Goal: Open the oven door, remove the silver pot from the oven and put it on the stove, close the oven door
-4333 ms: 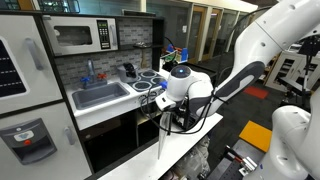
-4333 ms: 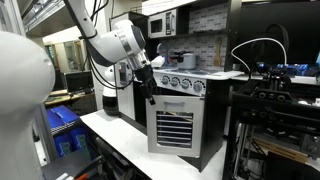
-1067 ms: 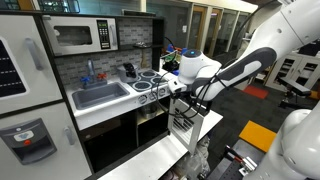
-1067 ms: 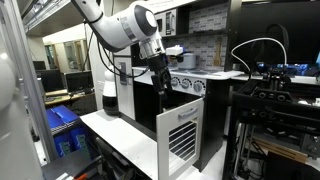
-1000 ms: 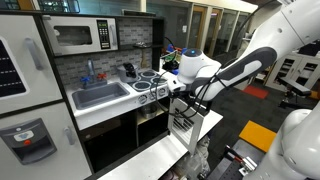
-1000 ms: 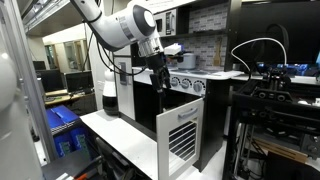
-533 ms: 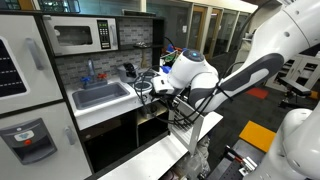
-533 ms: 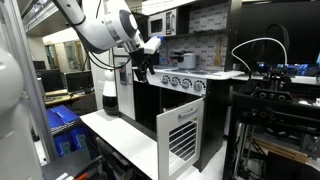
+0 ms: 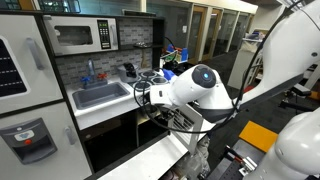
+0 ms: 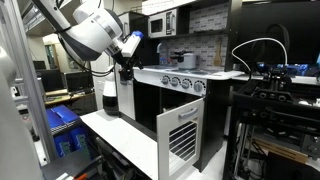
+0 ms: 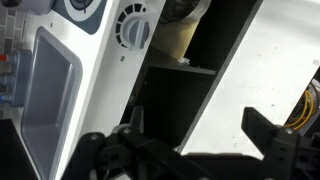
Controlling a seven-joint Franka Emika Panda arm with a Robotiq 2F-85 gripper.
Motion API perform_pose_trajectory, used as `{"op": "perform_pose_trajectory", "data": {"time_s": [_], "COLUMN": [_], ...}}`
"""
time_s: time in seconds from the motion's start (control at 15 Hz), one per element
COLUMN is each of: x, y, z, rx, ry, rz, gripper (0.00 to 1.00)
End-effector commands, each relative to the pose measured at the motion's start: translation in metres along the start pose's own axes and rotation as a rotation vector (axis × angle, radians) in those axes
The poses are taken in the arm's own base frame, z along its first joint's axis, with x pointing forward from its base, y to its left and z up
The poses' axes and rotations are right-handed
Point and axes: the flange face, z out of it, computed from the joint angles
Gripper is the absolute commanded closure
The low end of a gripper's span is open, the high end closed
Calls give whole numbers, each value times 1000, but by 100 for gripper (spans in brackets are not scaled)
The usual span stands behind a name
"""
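The oven door (image 10: 178, 140), white with grey slats, stands swung wide open in front of the dark oven cavity (image 11: 170, 100). Above it is the white stove (image 10: 190, 73) with its row of silver knobs (image 10: 184, 85). In an exterior view my gripper (image 10: 125, 63) hangs by the stove's left end, away from the door. In the wrist view the gripper (image 11: 200, 130) is open, its dark fingers (image 11: 265, 130) spread wide with nothing between them. The silver pot is on the stove. A tan patch (image 11: 185, 35) shows at the top of the cavity.
My arm's bulky white joint (image 9: 200, 90) blocks part of the stove and oven. The grey sink (image 9: 100, 95), a dark faucet-like item (image 9: 128, 70) and the microwave (image 9: 85, 37) are beside it. A white table (image 10: 120, 140) runs below the open door.
The arm has pulled back from the open door and swung toward the stove's end near the sink. The door stays open. The gripper stays open.
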Motion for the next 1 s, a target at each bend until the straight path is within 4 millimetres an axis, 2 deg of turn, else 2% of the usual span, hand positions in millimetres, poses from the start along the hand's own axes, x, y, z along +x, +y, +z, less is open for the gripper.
{"op": "perform_pose_trajectory", "data": {"time_s": [0.0, 0.2, 0.4, 0.73, 0.93], "x": [19, 38, 48, 45, 37], "y": [-35, -62, -83, -111, -129], "z": [0, 6, 15, 42, 71], "rx": [-18, -16, -26, -112, -202], "ry": [-59, -77, -102, -157, -182], "rz": [20, 41, 68, 59, 25], "gripper": [0, 0, 0, 0, 0]}}
